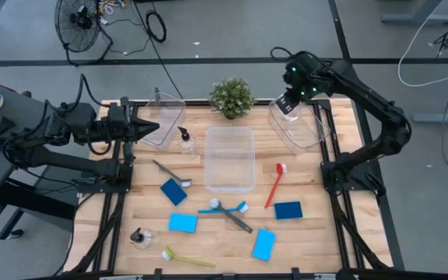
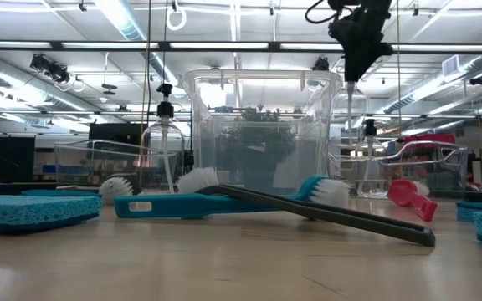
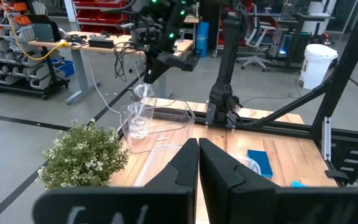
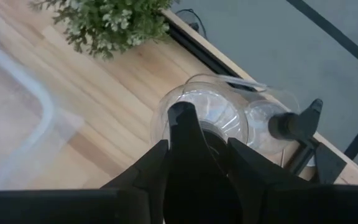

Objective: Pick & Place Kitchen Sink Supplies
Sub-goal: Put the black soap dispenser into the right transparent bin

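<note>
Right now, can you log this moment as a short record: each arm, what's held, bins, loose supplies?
left gripper: shut, empty, parked at table's left edge
right gripper: shut on pump bottle, above right bin
centre bin: nothing visible inside
loose sponges: four, e.g.
loose brushes: red, blue, grey, yellow-green

The wooden tabletop [image 1: 208,233] stood on a grey floor [image 1: 232,31] crossed by dark seams. A black fan [image 1: 78,17] sat on that floor beyond the table, with black cables [image 1: 155,25] looping near it and a white cable [image 1: 434,39] off to the other side. Long ceiling lights [image 2: 124,21] ran overhead. Farther back in the room were a workbench [image 3: 79,43], shelving with red bins [image 3: 95,9], an office chair [image 3: 260,37] and a white waste bin [image 3: 317,62].
</note>
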`<action>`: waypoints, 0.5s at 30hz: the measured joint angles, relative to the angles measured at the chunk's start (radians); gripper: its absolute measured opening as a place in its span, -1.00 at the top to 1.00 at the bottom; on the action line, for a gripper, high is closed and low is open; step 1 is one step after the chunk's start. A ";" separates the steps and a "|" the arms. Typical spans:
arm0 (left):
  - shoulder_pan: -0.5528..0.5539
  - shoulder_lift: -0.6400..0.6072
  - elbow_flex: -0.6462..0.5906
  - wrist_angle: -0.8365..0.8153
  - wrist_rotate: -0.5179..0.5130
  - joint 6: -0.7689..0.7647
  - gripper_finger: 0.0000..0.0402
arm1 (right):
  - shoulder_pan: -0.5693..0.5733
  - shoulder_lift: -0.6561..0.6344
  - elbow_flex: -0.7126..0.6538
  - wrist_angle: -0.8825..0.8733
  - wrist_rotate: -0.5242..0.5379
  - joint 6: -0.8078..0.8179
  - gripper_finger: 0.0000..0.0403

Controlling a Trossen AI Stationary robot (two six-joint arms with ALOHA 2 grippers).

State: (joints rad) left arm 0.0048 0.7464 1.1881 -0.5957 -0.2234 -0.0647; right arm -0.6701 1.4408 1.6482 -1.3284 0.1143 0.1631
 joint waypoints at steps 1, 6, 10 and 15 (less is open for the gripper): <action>0.000 0.000 0.000 0.000 0.000 0.000 0.92 | -0.006 0.007 0.000 0.005 -0.001 -0.002 0.34; 0.000 0.000 0.000 0.000 0.000 0.000 0.92 | -0.023 0.037 0.000 0.009 -0.002 -0.003 0.34; 0.000 0.000 0.000 0.000 0.000 0.000 0.92 | -0.028 0.052 0.000 0.010 -0.001 -0.014 0.34; 0.000 0.000 0.000 0.000 0.000 0.000 0.92 | -0.037 0.071 0.000 0.012 -0.002 -0.015 0.34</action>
State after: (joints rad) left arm 0.0048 0.7461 1.1881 -0.5957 -0.2235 -0.0643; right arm -0.7073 1.5118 1.6482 -1.3167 0.1127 0.1486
